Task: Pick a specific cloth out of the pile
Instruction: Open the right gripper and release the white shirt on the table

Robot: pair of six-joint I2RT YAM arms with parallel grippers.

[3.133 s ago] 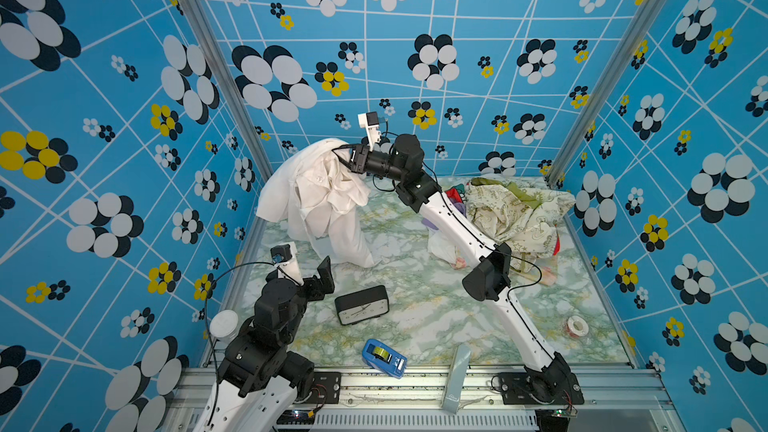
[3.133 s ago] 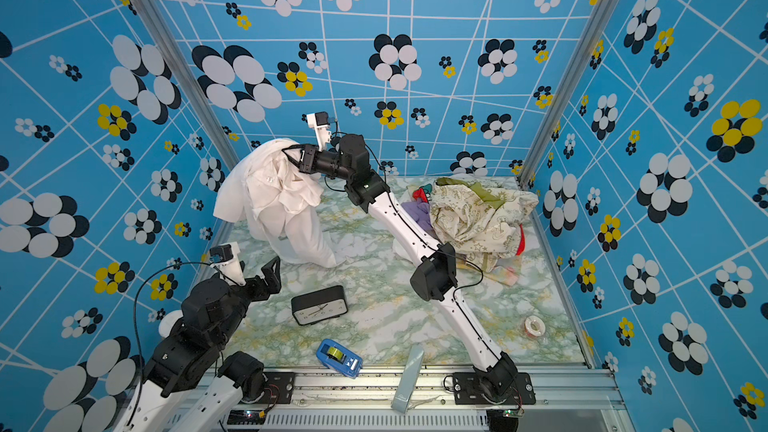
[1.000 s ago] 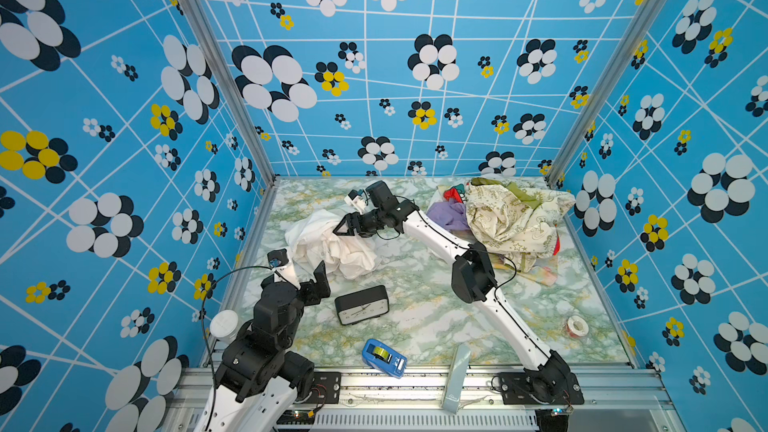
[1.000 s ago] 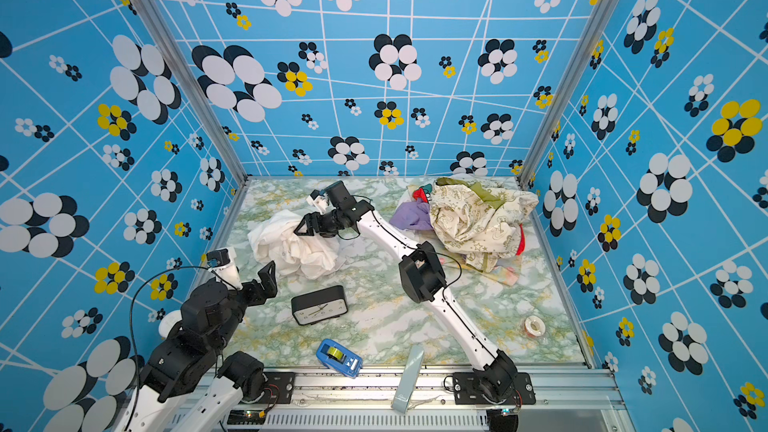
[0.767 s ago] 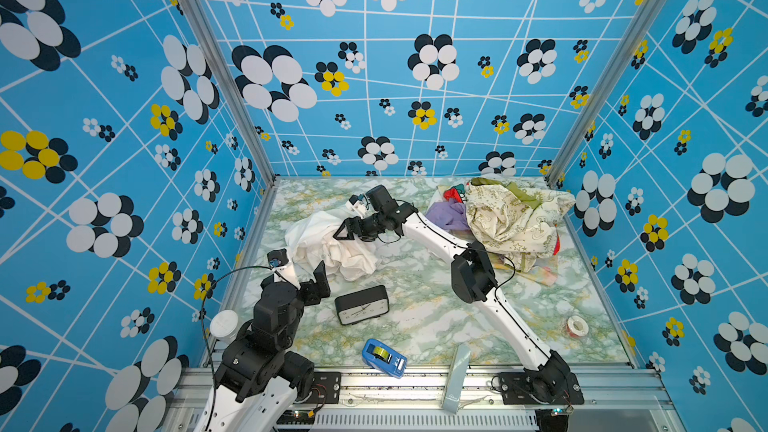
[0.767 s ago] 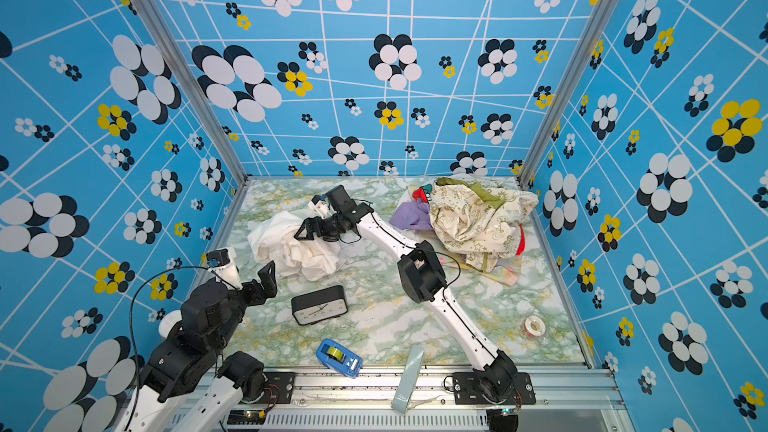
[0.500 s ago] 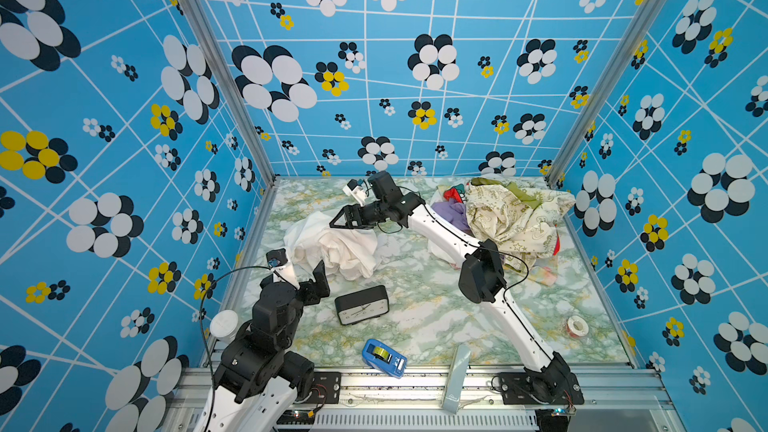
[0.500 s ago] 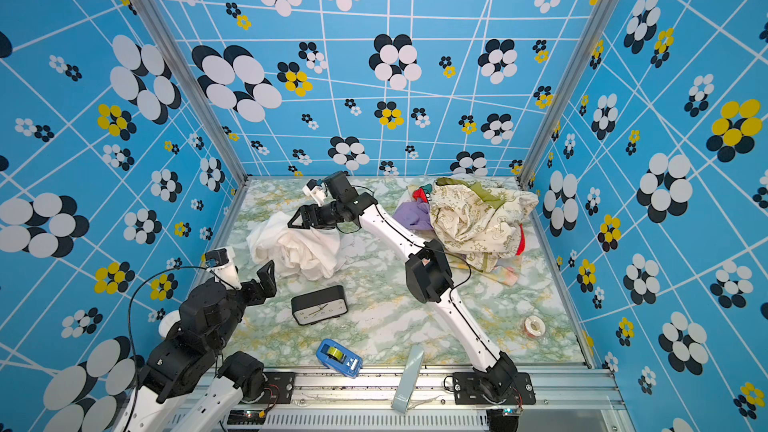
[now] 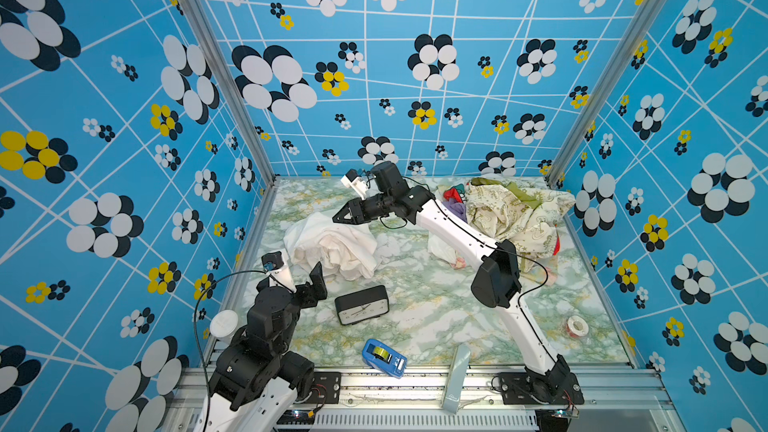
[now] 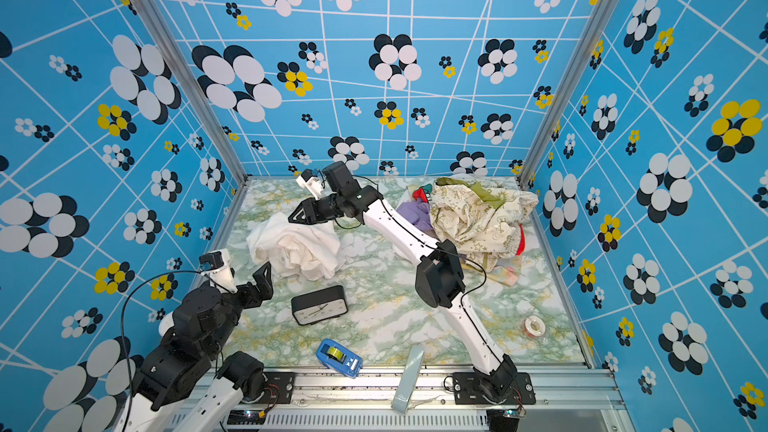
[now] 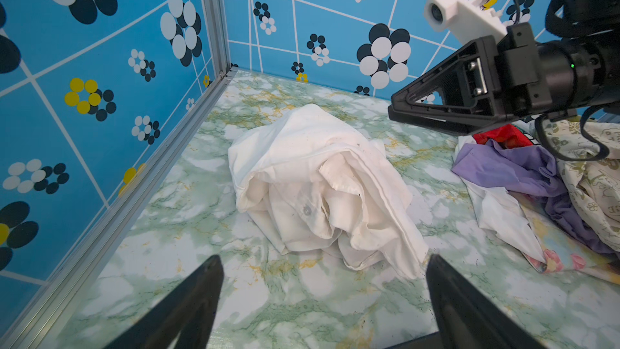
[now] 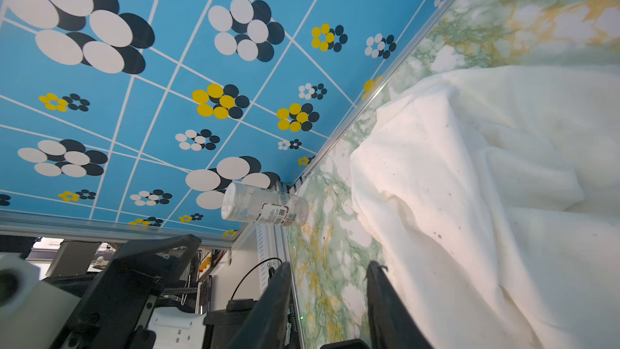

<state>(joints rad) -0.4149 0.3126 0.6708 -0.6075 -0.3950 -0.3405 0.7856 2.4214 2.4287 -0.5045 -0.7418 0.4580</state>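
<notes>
Crumpled white cloth [image 9: 332, 249] looks soft, light, limp: pinch a raised fold; right gripper [image 9: 337, 219] beside it and left gripper [image 11: 323, 258] both gape empty.

Off-white cloth, mixed pile, green marble counter, blue flowered walls

The cloth [image 9: 332, 245] left of centre is plain off-white and unprinted, with tiny dark specks in the right wrist view. The pile [image 9: 515, 218] at upper right mixes cream with olive-green print, lilac, red, white and a pale piece with pink flowers. The counter [image 9: 415, 317] is white and green marble with yellow veins. The walls [image 9: 374, 76] are bright blue with white lines and flowers of white, black and yellow ovals. The clock [image 9: 361, 305] is black with a white face, and the tape dispenser [image 9: 384, 353] is blue.
</notes>
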